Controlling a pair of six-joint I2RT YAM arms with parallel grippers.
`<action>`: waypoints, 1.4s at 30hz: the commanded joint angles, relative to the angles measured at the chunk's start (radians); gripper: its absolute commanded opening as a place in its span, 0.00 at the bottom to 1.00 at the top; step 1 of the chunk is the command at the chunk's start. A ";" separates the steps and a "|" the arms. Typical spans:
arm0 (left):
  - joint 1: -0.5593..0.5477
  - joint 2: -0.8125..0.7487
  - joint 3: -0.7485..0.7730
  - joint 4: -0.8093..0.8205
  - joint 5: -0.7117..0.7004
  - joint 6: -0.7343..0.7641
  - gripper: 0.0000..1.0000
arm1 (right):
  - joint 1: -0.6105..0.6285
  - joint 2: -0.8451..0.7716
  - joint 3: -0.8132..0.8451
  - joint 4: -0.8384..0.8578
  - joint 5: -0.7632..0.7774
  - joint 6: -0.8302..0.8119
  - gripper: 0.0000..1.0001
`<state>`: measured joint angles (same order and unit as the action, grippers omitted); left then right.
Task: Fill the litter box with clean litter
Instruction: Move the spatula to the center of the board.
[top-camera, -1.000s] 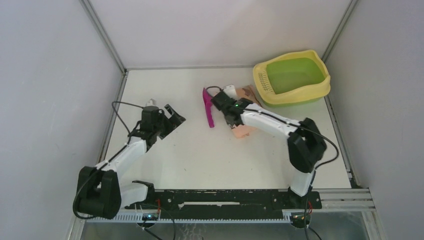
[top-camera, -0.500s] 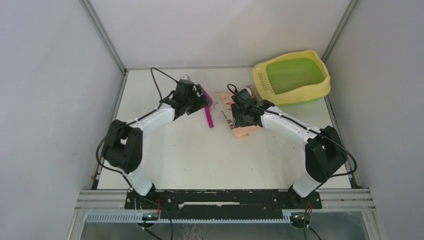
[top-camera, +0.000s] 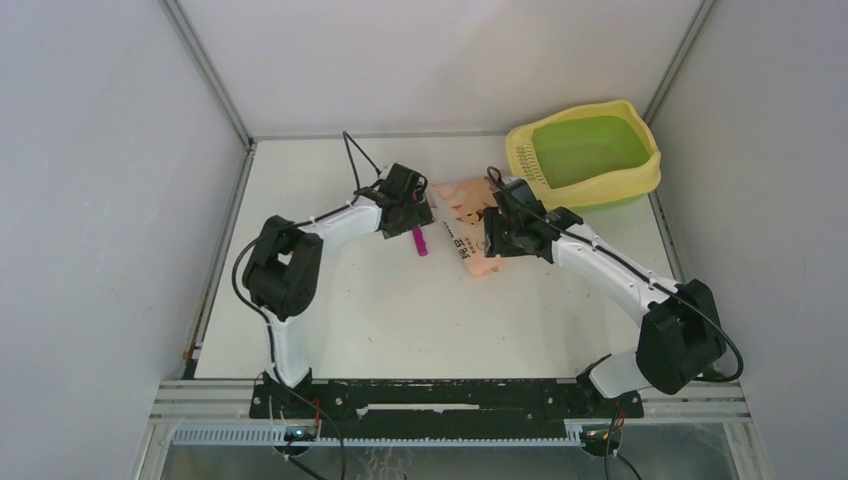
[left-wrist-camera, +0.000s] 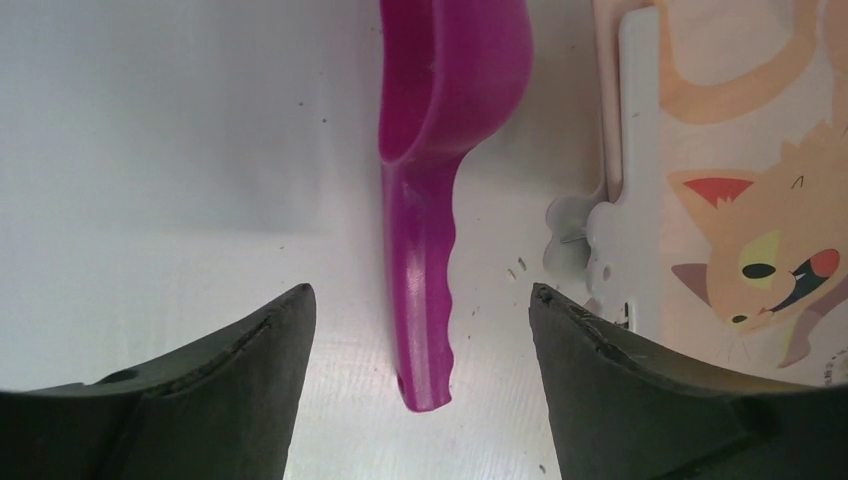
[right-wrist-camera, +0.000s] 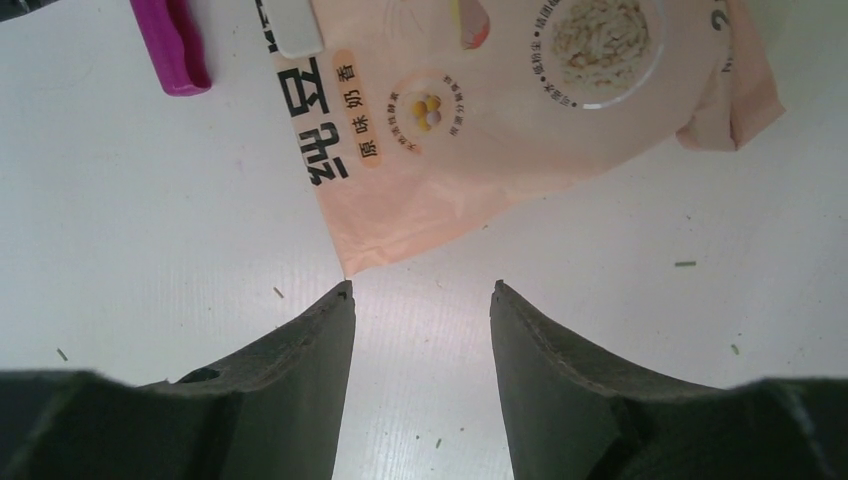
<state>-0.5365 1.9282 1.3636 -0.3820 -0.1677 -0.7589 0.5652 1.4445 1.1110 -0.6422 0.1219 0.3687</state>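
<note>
The litter box (top-camera: 590, 197), pale yellow with a lime-green basin, stands at the table's back right corner. A few specks of litter (right-wrist-camera: 684, 264) lie scattered on the table. A magenta scoop (left-wrist-camera: 430, 200) lies beside a peach-pink printed bag (top-camera: 470, 225). My left gripper (left-wrist-camera: 420, 292) is open above the scoop's handle, a finger on each side, touching nothing. My right gripper (right-wrist-camera: 420, 285) is open over bare table at the bag's (right-wrist-camera: 500, 110) near corner, its left fingertip (right-wrist-camera: 340, 300) just at that corner. Neither gripper holds anything.
A white clip (left-wrist-camera: 625, 150) runs along the bag's edge next to the scoop. Grey enclosure walls close in the table on the left, back and right. Both arms reach toward the table's middle back, close to each other.
The left arm swung from the left side over to the scoop. The right gripper opened and shifted right, uncovering more of the bag.
</note>
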 joint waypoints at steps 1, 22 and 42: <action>-0.023 0.042 0.094 -0.033 -0.037 0.016 0.83 | -0.034 -0.057 -0.018 0.032 -0.036 0.010 0.60; 0.083 0.022 0.010 -0.178 -0.161 0.059 0.26 | -0.168 -0.149 -0.102 0.049 -0.111 -0.024 0.60; 0.176 -0.345 -0.364 -0.095 -0.116 0.138 0.66 | 0.065 0.079 0.081 0.096 0.219 -0.088 0.61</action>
<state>-0.3466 1.6611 0.9958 -0.4992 -0.3305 -0.6510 0.5503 1.4693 1.0992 -0.5900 0.1623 0.3347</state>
